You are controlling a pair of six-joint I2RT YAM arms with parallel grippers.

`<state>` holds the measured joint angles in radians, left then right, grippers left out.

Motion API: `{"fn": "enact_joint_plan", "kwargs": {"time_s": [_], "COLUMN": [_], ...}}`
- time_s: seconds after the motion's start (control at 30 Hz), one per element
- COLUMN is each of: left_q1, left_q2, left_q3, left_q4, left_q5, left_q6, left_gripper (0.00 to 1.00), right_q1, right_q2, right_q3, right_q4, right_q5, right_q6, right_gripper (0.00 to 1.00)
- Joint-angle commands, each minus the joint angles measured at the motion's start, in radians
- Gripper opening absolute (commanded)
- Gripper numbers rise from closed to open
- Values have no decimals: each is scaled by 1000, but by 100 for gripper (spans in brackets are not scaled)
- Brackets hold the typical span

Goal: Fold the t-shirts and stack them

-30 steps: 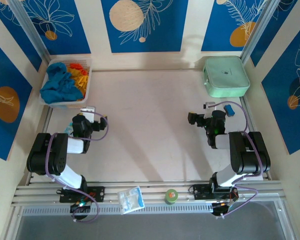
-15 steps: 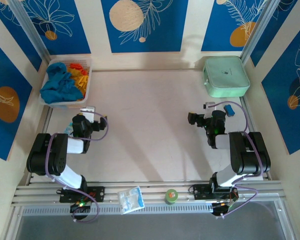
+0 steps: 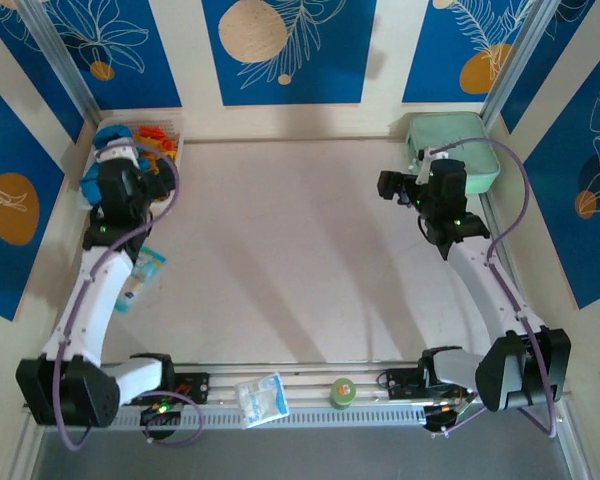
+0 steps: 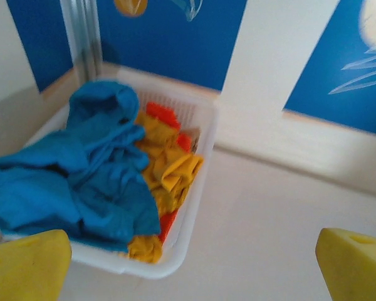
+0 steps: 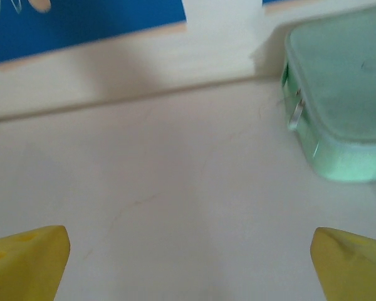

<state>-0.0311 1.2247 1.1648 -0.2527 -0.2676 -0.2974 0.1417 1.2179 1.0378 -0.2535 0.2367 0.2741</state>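
Desk (image 3: 300, 260): your white basket (image 4: 197, 188) is at the far left corner and the mint-green case (image 5: 344, 94) at the far right. The teal t-shirt (image 4: 81, 175) lies crumpled in the basket, against yellow and orange cloth (image 4: 169, 169). Left pincer (image 4: 191, 266): wide, empty, near the basket. Right pincer (image 5: 188, 257): wide, empty, near the case.
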Motion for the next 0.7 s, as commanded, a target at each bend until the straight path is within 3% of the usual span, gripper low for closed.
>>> {"fn": "enact_joint_plan", "kwargs": {"time_s": [0.0,0.37,0.67], "left_q1": [45,287,340], "left_q2": [143,546,753], "left_q3": [136,524,583], "left_q4": [-344,-450,-307], "left_q5": [-34,35,79], "left_q6": [-59,-82,-6], "left_gripper": [100,90,90], "right_q1": [36,118,188], "right_q2": [25,90,182], "right_q3": [44,61,90], "right_q4": [-239,-268,-277], "right_q5": [-14,-94,-66], "right_q6": [24,-2,-2], "right_gripper": [100,97,96]}}
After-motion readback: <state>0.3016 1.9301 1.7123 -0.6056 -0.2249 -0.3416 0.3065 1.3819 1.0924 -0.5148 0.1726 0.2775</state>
